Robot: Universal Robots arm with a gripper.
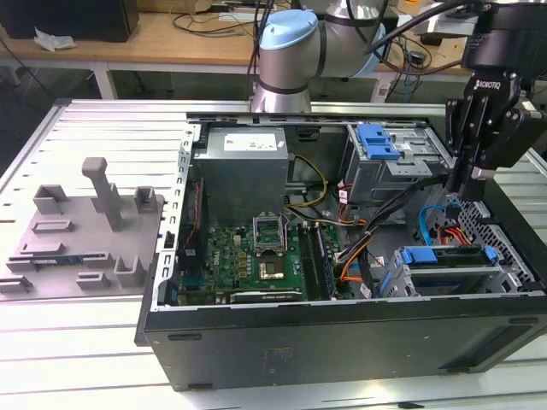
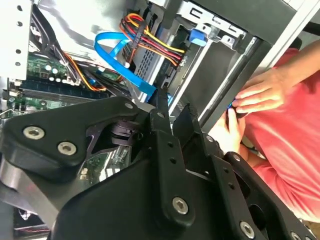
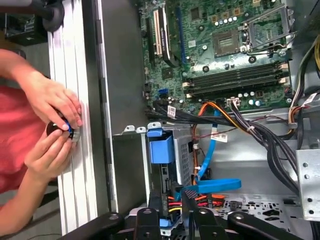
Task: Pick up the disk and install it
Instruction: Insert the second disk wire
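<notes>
case [image 1: 342,342], black and lying open on its side, holds nearly everything we see: a green motherboard [image 1: 256,256] on its floor, a grey power supply box [image 1: 244,171] toward the far wall, and a metal drive cage [image 1: 389,166] with a blue latch [image 1: 376,141] on top at the far corner on the exterior view's right. in the near corner on that same side sits a drive bay [image 1: 453,278], and in it we see the disk [image 1: 449,256], its blue bracket showing along the upper edge; whether it is fully seated we cannot tell. loose cables cross between the board and the bays, among them a flat blue data cable [image 2: 122,62] and a red, yellow and black bundle [image 2: 150,37].

gripper [image 1: 466,190] hangs above the case interior, over the gap between the cage and the bay, apart from the disk. in the second wrist view its two dark fingers [image 2: 165,125] stand part open, with nothing pinched between them.

outside the case wall, a person's hands [image 3: 52,127] in a red sleeve handle a small dark object on the ribbed metal table [image 1: 102,120]. a grey fixture plate [image 1: 81,231] with pegs lies on the table at the exterior view's left.
</notes>
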